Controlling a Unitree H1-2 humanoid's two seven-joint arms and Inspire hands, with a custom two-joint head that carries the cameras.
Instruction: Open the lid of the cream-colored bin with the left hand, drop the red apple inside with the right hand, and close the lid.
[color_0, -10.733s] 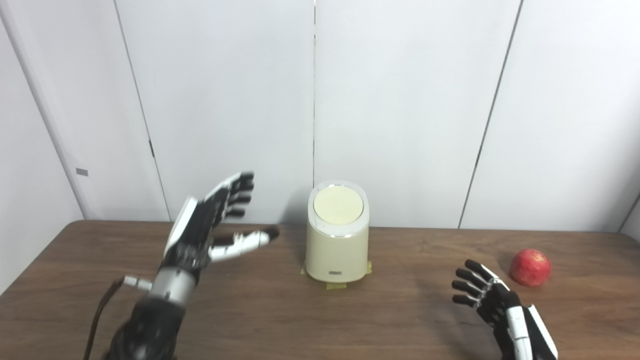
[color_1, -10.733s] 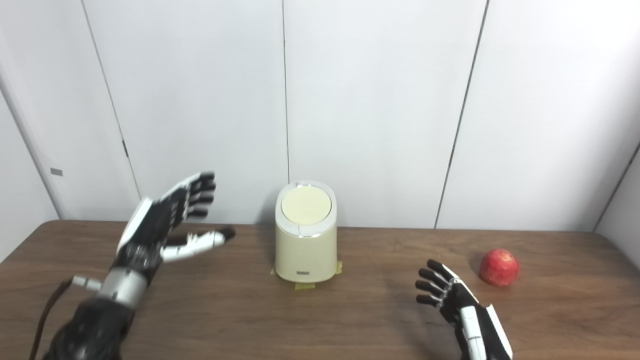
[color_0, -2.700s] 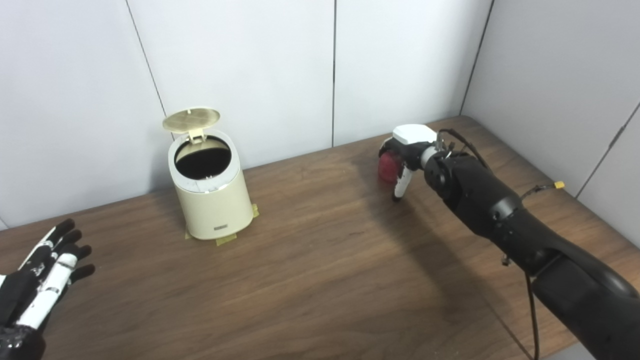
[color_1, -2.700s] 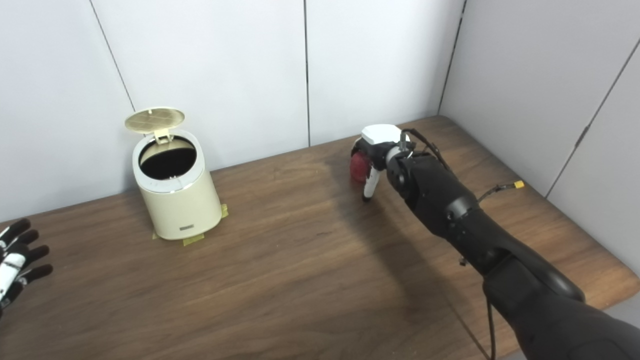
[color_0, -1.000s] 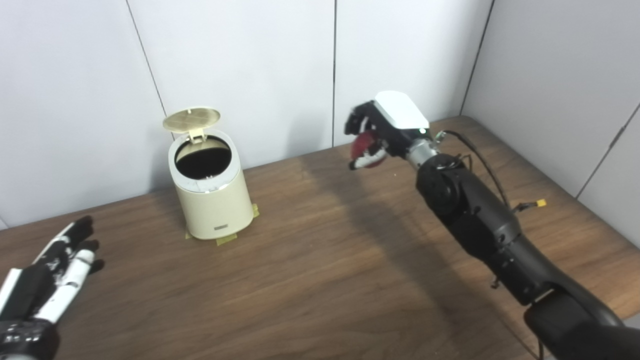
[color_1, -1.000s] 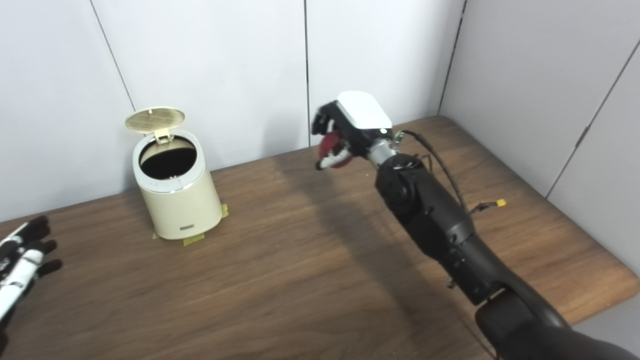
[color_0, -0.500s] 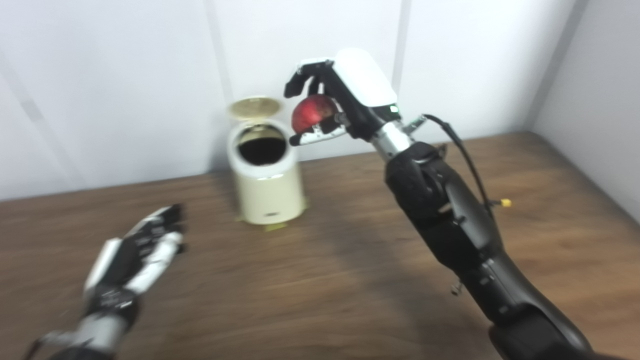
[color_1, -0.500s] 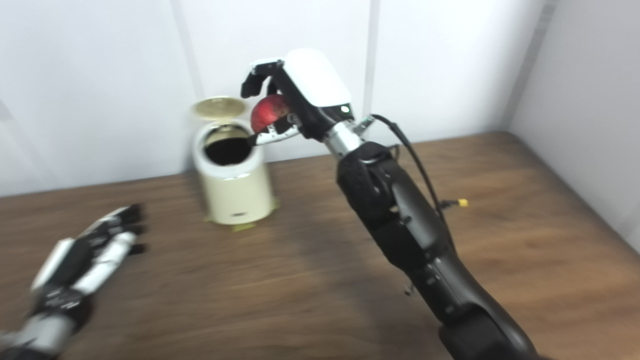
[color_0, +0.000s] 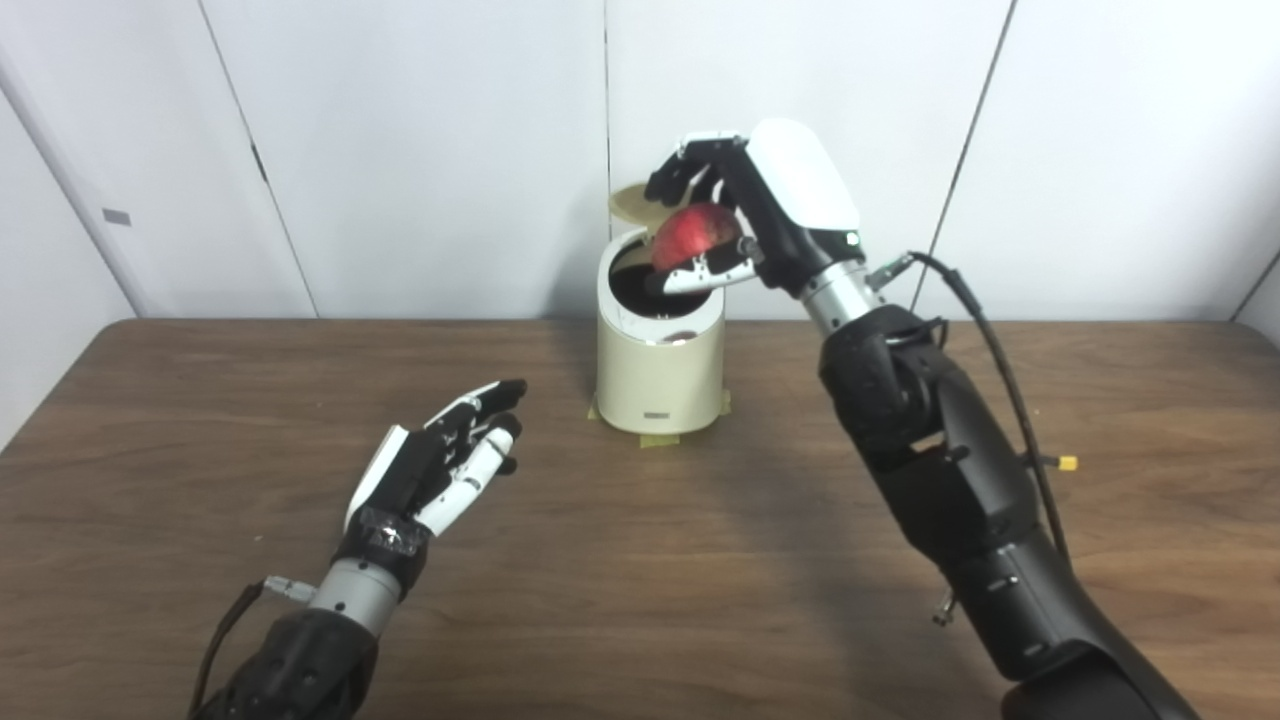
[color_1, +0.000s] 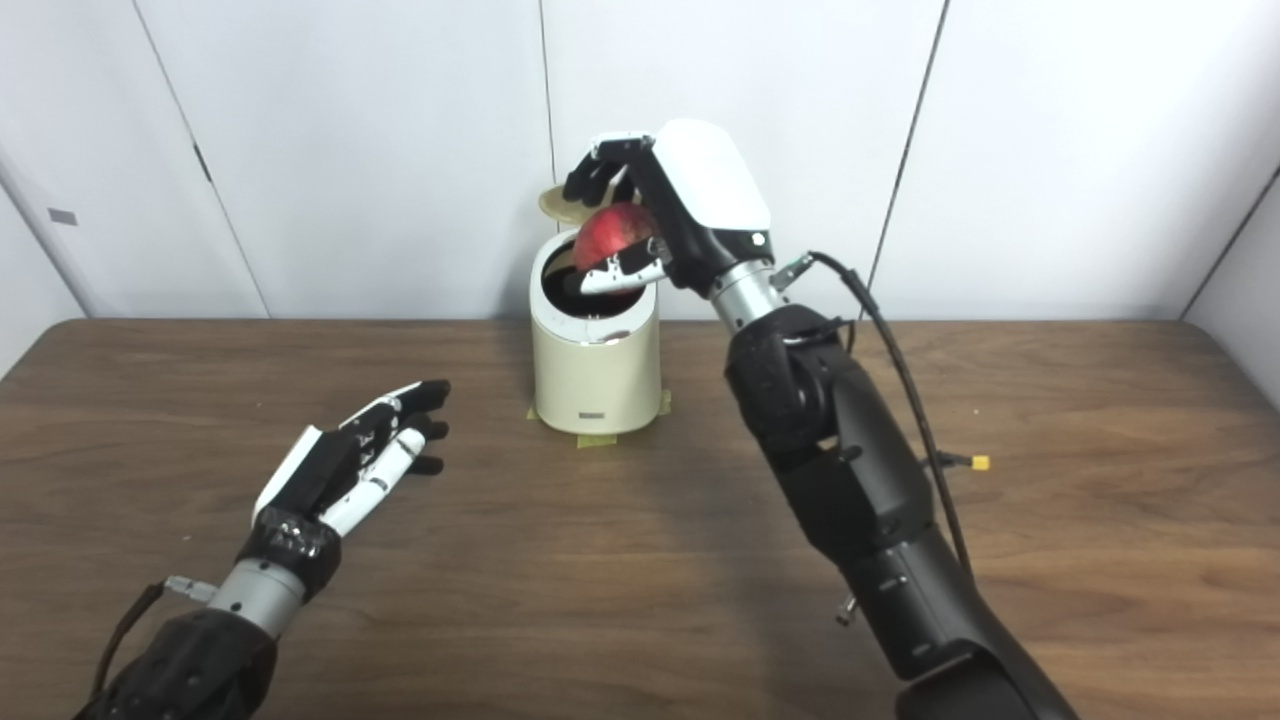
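Note:
The cream-colored bin (color_0: 658, 370) stands at the back middle of the wooden table, its round lid (color_0: 627, 197) tipped up behind the dark opening. My right hand (color_0: 745, 215) is shut on the red apple (color_0: 692, 232) and holds it just above the bin's opening, partly hiding the lid. In the right eye view the apple (color_1: 618, 232) hangs over the rim of the bin (color_1: 594, 370). My left hand (color_0: 445, 465) is open and empty, low over the table to the left of the bin and in front of it.
Yellow tape tabs (color_0: 660, 438) stick out from under the bin's base. The brown table (color_0: 640, 560) runs to white wall panels (color_0: 400, 150) just behind the bin. A black cable (color_0: 1000, 360) with a yellow plug hangs off my right forearm.
My right hand has carried the apple left to just above the bin's opening. My left hand has come forward towards the bin. The camera has swung left, bringing the bin to the picture's middle.

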